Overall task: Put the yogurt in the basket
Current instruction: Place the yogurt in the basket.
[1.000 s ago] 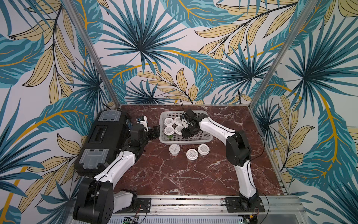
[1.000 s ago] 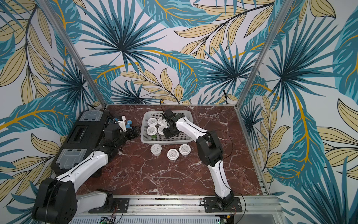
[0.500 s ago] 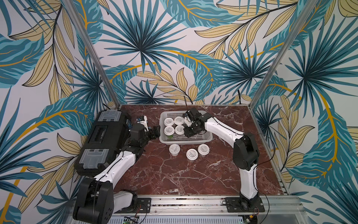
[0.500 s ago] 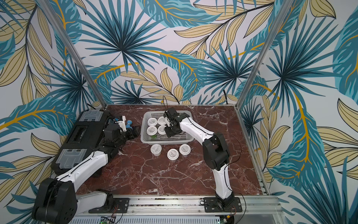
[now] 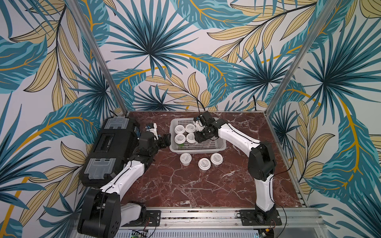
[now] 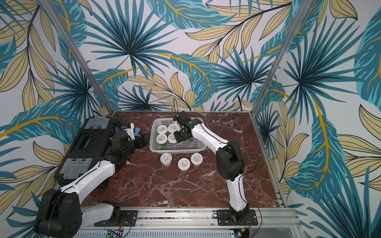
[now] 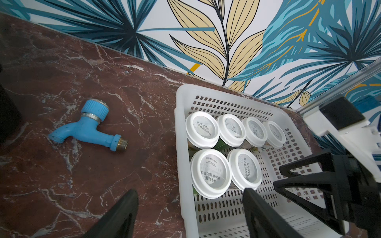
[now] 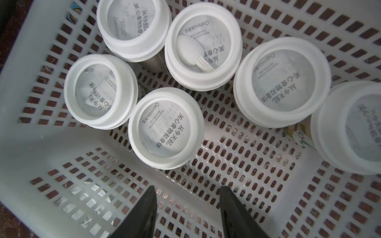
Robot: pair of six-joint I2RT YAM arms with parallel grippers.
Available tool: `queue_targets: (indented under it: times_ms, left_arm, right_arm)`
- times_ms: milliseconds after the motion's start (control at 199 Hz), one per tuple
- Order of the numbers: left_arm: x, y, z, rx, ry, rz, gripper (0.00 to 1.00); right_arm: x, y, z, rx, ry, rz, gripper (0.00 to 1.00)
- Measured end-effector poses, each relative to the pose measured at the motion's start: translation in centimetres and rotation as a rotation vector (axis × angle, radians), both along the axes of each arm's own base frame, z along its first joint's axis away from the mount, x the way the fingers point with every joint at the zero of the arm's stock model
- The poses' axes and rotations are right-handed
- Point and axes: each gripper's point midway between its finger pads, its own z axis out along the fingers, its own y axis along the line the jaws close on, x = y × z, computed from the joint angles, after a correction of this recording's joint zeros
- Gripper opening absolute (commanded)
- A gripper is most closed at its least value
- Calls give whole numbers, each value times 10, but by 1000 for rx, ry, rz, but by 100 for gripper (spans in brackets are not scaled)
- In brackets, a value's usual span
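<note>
- Right wrist view: the right tool [image 8: 188, 187] hangs spread and empty over the basket [image 8: 61, 144] — six yogurt cups [image 8: 166, 129] stand packed at one end, probably to leave room for more.
- The left tool [image 7: 189, 190] — spread, empty — sits beside the basket's rim.
- In a top view, three more yogurt cups [image 5: 204, 163] wait on the counter [image 5: 185, 185], just in front of the basket.

In both top views we are looking down from high above the front edge toward the back wall [image 5: 185, 51], far enough off to be taking in the whole marble table [image 5: 185, 185]. From the left wrist we are peering past the left gripper [image 7: 188, 193] at the basket [image 7: 182, 164] just ahead of it. From the right wrist we are staring closely down past the right gripper [image 8: 188, 188] into that same basket, which all four views are sharing.
</note>
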Motion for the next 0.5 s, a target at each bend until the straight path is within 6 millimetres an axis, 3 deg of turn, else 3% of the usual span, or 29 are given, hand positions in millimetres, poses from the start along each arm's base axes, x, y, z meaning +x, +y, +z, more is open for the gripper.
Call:
queue_targets:
  times_ms: [216,503]
  left_arm:
    - [0,0,0,0,0,0,83]
    - [0,0,-1,1,1,-1,83]
  right_arm:
    - [1,0,-20,-20,34,-2,55]
    - [1,2,-19,-13,35,-3,55]
